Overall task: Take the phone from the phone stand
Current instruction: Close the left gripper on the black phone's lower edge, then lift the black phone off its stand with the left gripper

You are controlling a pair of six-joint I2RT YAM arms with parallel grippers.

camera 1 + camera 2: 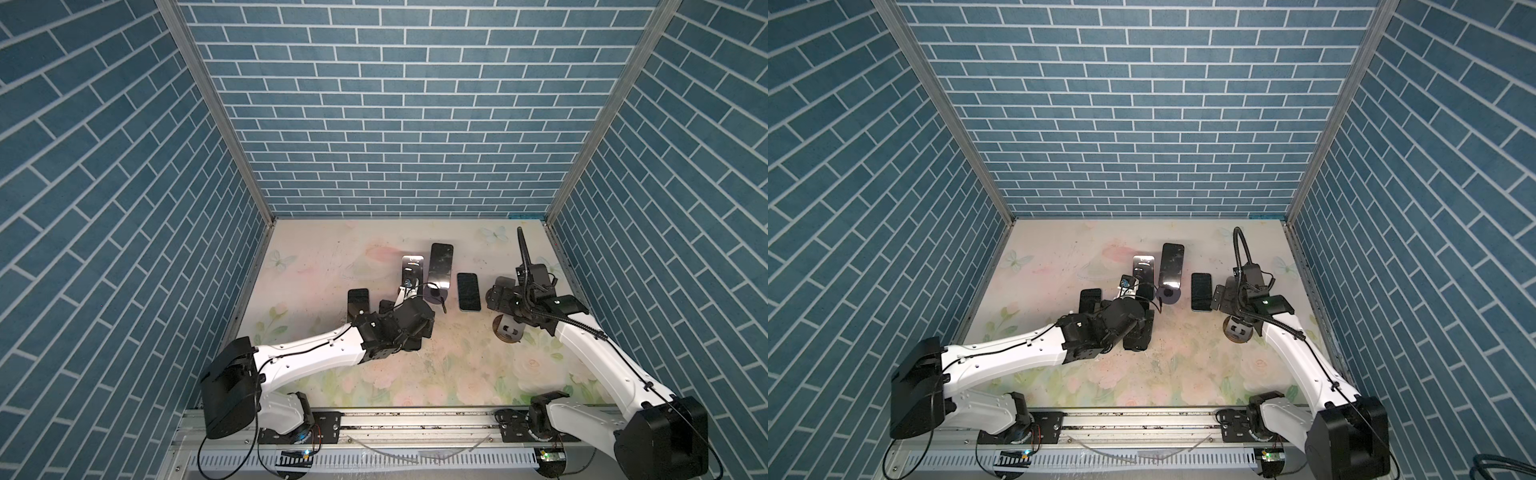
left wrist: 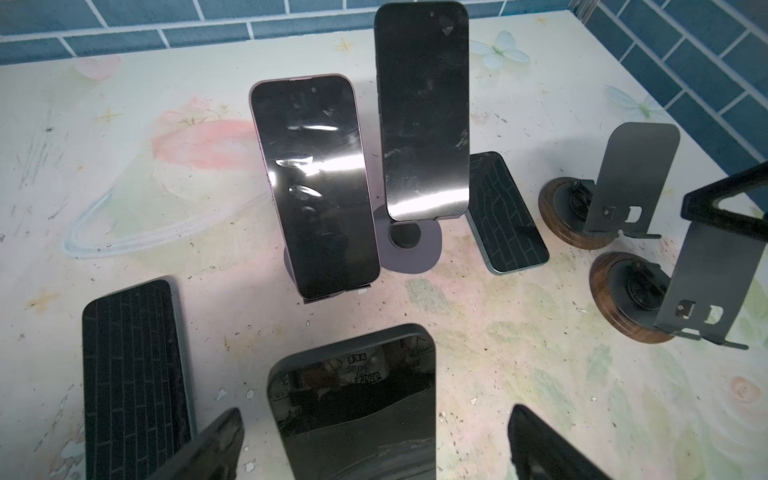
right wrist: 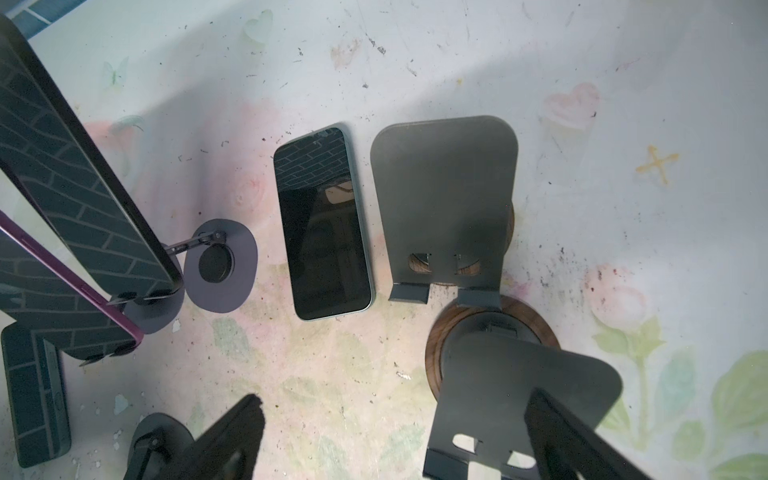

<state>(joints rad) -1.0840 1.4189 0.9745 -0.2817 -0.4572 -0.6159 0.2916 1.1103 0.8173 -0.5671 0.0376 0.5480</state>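
Note:
Two phones lean upright on dark stands mid-table: a purple-edged phone [image 2: 316, 187] [image 1: 412, 270] and a taller dark phone [image 2: 424, 112] [image 1: 440, 262] on a purple round-based stand [image 2: 411, 249]. A third phone [image 2: 353, 399] in a dark case tilts up between the fingers of my left gripper [image 2: 376, 415] [image 1: 405, 318], which is open, with both fingertips [image 2: 230, 419] clear of the phone's edges. Its support is hidden. My right gripper [image 3: 395, 401] [image 1: 503, 302] is open and holds nothing, hovering over the table beside an empty stand [image 3: 511, 399].
Two phones lie flat: one [image 1: 468, 291] [image 3: 326, 224] between the stands and my right gripper, the other [image 1: 358, 301] [image 2: 133, 374] left of my left gripper. Two empty wooden-based stands [image 2: 615, 183] [image 2: 681, 286] sit at the right. Blue brick walls [image 1: 395, 124] enclose the table.

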